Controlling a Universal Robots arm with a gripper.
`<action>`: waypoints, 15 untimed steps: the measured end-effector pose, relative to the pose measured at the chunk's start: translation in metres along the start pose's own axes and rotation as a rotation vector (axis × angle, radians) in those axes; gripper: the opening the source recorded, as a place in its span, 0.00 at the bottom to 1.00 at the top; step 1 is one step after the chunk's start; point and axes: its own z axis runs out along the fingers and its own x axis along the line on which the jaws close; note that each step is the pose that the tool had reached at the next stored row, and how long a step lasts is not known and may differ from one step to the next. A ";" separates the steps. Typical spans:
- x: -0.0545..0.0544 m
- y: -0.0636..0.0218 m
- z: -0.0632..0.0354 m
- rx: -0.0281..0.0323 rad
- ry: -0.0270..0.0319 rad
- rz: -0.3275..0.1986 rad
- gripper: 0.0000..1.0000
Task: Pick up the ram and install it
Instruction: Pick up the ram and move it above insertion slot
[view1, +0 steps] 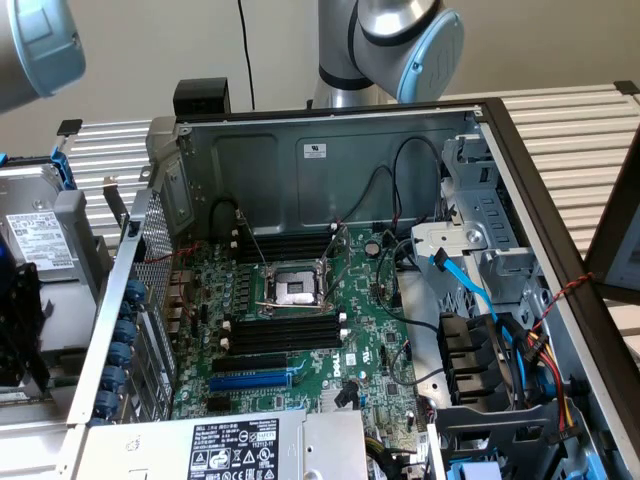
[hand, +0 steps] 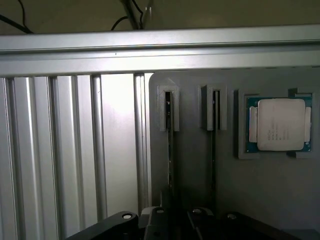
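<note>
Wrist view looking down on a grey holder (hand: 192, 170) resting on a ribbed metal table (hand: 50, 150); the ram (hand: 170, 145) stands on edge in a narrow slot of the holder, seen as a thin dark line; a second stick (hand: 213, 145) stands in the slot just beside it, and a CPU (hand: 280, 125) lies in a pocket further along; the gripper (hand: 177, 219) hangs over one end of the two sticks, nearest the ram; whether it is open or closed cannot be told; the ram sits in the holder, not lifted

Exterior view: an open case (view1: 260, 160) with the motherboard (view1: 375, 330) and its empty-looking black slots (view1: 285, 330)

Likely risks: a grip off the ram's centre line could tilt or jam it in the holder, or catch the second stick; loose cables (view1: 468, 283) beside the motherboard could snag a carried stick
</note>
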 end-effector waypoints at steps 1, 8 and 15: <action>0.000 0.0000 0.0000 0.0000 0.0000 0.000 0.18; 0.000 0.0000 0.0000 0.0001 0.0000 0.000 0.12; 0.000 0.0000 0.0000 0.0000 0.0000 0.000 0.12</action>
